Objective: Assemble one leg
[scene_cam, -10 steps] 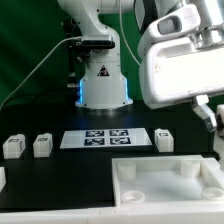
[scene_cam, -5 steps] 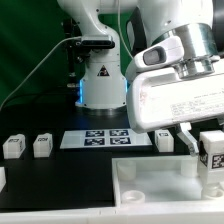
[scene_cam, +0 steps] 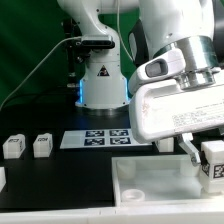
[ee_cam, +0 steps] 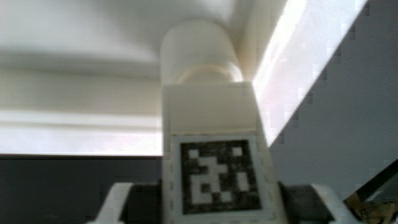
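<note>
1. The gripper (scene_cam: 207, 156) is clamped on the leg (scene_cam: 213, 163). In the wrist view, both fingers (ee_cam: 121, 206) flank the leg's tag (ee_cam: 217, 178).
2. The leg stands in the tray's corner hole at the exterior view's right.
3. Risk, misalignment: the grip sits at the tag end only. If the leg tilts, its rounded far end may miss the corner hole and jam on the tray wall.
4. Risk, tray shift: the tray appears loose, so an off-centre push would likely slide it.
5. Risk, slip: the plastic looks smooth, so a hard push may drive the leg back through the fingers.
6. Three spare legs (scene_cam: 13, 147) stand beside the marker board (scene_cam: 105, 138). Contact there is unlikely.
7. Labels: only tag patterns show. The triangular sign (scene_cam: 103, 72) on the arm base is too small to read, and no brand is legible.
</note>
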`<move>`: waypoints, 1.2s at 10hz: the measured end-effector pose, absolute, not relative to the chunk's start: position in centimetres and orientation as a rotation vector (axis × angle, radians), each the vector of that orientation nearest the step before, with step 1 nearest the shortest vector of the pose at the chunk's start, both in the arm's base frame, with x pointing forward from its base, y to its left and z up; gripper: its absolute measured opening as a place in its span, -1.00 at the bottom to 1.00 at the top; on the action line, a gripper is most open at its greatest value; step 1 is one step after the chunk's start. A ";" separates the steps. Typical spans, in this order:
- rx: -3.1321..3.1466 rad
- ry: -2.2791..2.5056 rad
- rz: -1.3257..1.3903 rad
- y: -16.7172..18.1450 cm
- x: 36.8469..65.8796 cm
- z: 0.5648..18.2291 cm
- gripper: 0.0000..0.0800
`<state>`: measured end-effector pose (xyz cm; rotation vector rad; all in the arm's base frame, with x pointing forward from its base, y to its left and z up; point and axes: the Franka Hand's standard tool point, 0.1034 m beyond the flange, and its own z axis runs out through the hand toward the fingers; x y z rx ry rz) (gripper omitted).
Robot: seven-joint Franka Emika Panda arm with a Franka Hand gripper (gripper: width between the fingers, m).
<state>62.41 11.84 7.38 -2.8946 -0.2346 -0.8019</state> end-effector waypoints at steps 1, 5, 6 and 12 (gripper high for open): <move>-2.867 -0.222 -0.902 11.8 62.8 7.4 -0.26; -2.869 -0.226 -0.896 11.8 62.8 7.3 0.41; -2.869 -0.227 -0.896 11.8 62.8 7.3 0.56; -2.870 -0.231 -0.896 11.8 62.8 7.3 0.62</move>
